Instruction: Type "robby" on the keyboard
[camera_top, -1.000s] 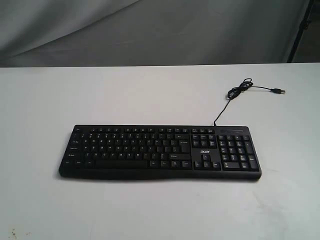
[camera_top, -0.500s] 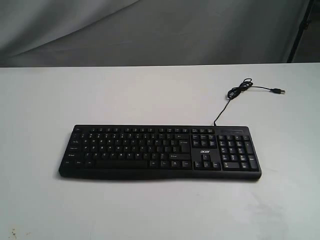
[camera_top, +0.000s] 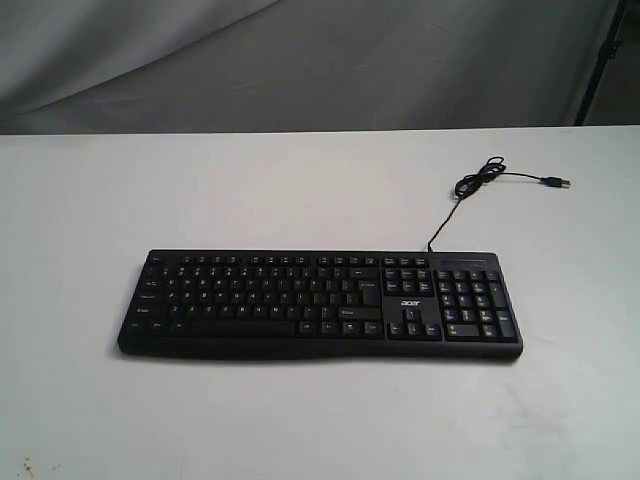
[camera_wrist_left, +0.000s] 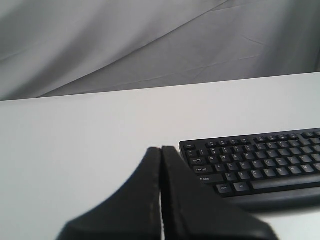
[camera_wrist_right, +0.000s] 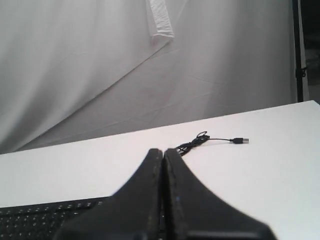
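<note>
The black keyboard (camera_top: 320, 303) with white legends and an acer logo lies flat on the white table (camera_top: 250, 190), number pad at the right. Its thin black USB cable (camera_top: 480, 178) runs from the back edge and ends unplugged on the table. Neither arm shows in the exterior view. In the left wrist view my left gripper (camera_wrist_left: 161, 149) is shut and empty, held off the keyboard's (camera_wrist_left: 255, 162) left end. In the right wrist view my right gripper (camera_wrist_right: 163, 151) is shut and empty, with the keyboard (camera_wrist_right: 45, 215) partly hidden behind it and the cable (camera_wrist_right: 200, 141) beyond.
A grey cloth backdrop (camera_top: 300, 60) hangs behind the table. A dark stand leg (camera_top: 600, 60) rises at the far right corner. The USB plug (camera_top: 557, 183) lies loose near the back right of the table.
</note>
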